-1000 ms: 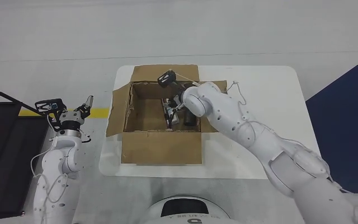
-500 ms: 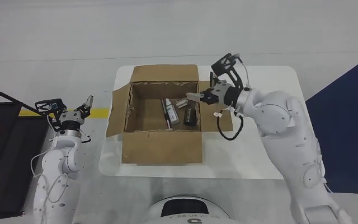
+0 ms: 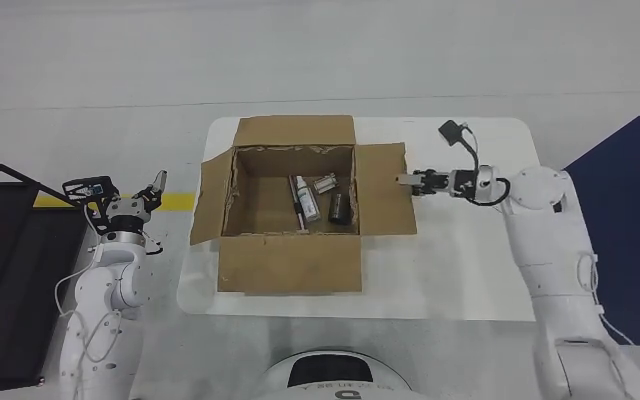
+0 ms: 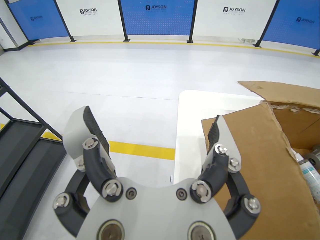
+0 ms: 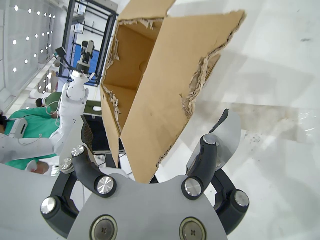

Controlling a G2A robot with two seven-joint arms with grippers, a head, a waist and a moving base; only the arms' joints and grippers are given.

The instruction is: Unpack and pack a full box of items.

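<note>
1. Top view: box (image 3: 288, 262) sits open mid-table (image 3: 470, 270), flaps out. Bottle (image 3: 304, 199) & dark cylinder (image 3: 339, 207) lie on its floor.
2. Right claw (image 3: 405, 181) wide open, empty, straddling outer edge of right flap (image 3: 385, 190), no grip on it. Left claw (image 4: 152, 116) open, empty, off the table by the left flap.
3. Step, prob.: packing, items already in. Next: right arm must fold right flap in over box.
</note>
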